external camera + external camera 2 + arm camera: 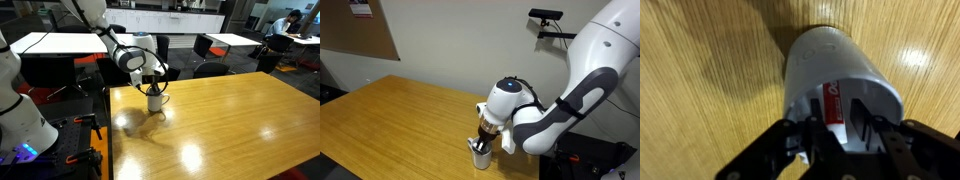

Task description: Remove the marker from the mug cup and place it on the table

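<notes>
The white mug cup [840, 65] stands upright on the honey-coloured wooden table [700, 60], near one edge in both exterior views [156, 101] [480, 156]. The red marker [831, 103] stands inside it, leaning toward the rim. My gripper [838, 115] points straight down into the mug's mouth, with one finger on each side of the marker. The jaws are narrowed but open. The marker rests close against one finger, and a gap shows between it and the other. In the exterior views the gripper [152, 86] [486, 136] hides the marker.
The wooden table [230, 120] stretches wide beyond the mug. White-topped tables [40, 42] with dark chairs [210, 46] stand behind it. A person [285, 25] sits at the far back. A corkboard [355, 30] hangs on the wall, and a camera on a mount [545, 15] is overhead.
</notes>
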You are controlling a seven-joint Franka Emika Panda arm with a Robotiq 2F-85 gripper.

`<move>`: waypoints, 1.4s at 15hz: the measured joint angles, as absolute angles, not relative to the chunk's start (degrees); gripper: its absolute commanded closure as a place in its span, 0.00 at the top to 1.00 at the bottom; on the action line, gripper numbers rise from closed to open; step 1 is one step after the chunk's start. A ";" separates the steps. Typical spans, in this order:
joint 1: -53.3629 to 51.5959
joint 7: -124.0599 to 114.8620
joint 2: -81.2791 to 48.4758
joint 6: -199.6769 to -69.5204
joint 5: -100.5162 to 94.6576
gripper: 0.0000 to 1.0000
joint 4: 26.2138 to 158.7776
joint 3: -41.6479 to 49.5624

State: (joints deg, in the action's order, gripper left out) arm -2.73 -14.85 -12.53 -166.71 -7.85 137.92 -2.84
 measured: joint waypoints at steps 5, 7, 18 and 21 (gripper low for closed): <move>-2.96 -14.82 -13.34 -166.71 -7.85 0.05 137.17 -2.49; -3.13 -14.82 -13.35 -166.71 -7.85 0.05 137.16 -2.30; -10.25 -22.51 -8.74 -166.71 -21.23 0.05 138.25 5.19; -11.82 -29.49 -4.31 -166.43 -30.30 0.05 139.49 7.03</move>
State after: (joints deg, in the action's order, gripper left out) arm -11.82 -29.49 -4.31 -166.43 -30.30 139.49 7.03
